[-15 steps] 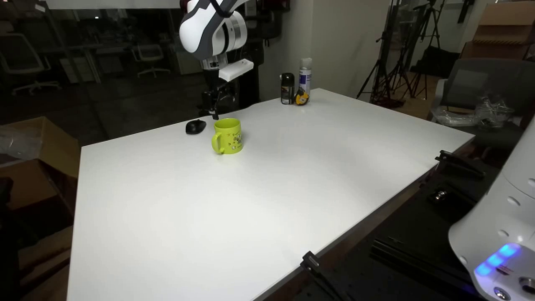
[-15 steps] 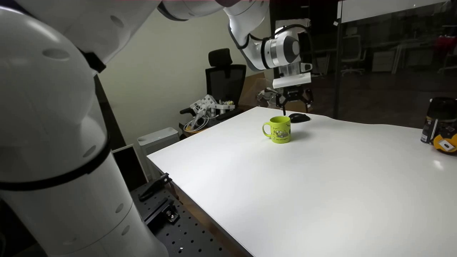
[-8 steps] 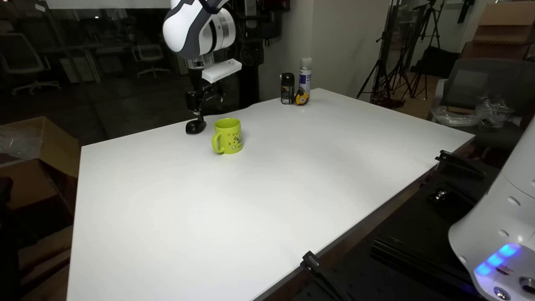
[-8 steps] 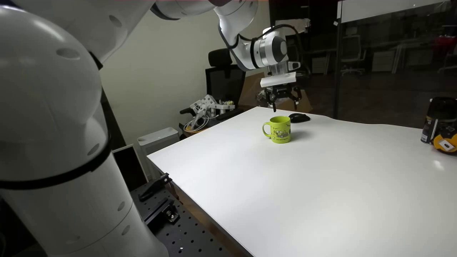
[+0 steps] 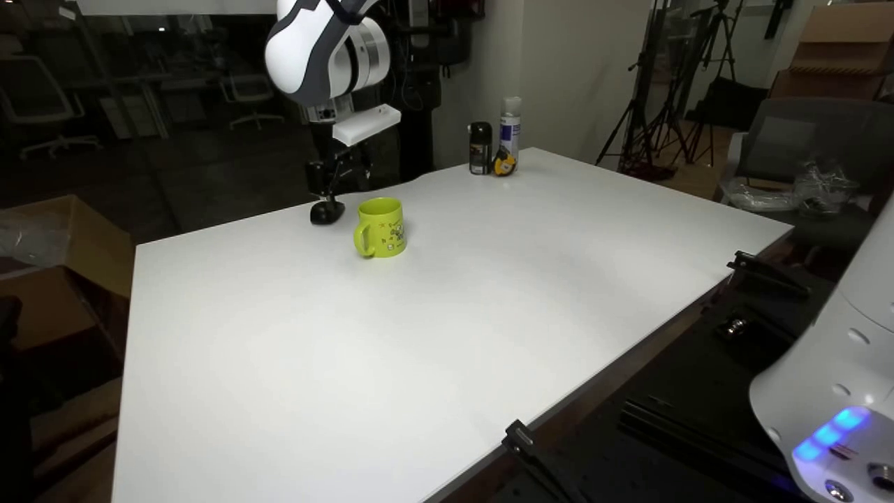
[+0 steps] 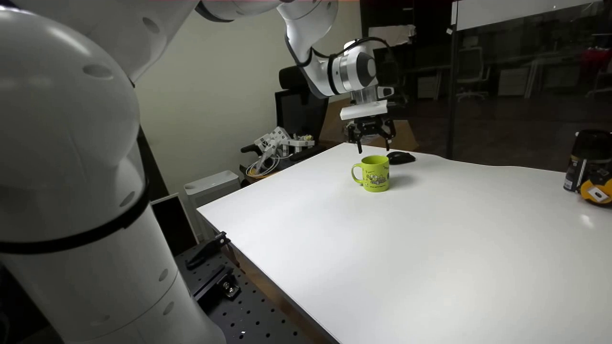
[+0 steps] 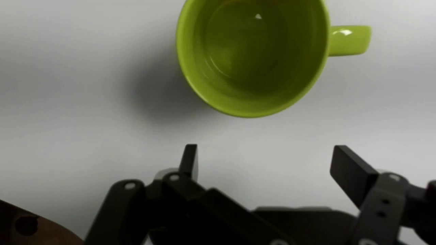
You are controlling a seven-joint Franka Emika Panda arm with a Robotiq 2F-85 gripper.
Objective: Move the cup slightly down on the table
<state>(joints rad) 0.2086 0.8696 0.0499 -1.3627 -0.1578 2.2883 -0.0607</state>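
The cup [image 7: 252, 51] stands upright on the desk [image 6: 430, 248], near one edge. Over the desk hang the jaws, spread wide; in the wrist view white surface shows between them, and a strip of it separates them from the cup. In both exterior views a mouse [image 6: 400, 157] lies near the cup, closer to that edge. Well apart, a black can [image 5: 480, 150], a spray can [image 5: 510, 126] and a tape measure [image 5: 504, 163] stand together.

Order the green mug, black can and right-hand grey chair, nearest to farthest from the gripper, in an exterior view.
1. Green mug: on the table, lower than the gripper.
2. Black can: on the table, right of the mug.
3. Grey chair: off the table, far right.
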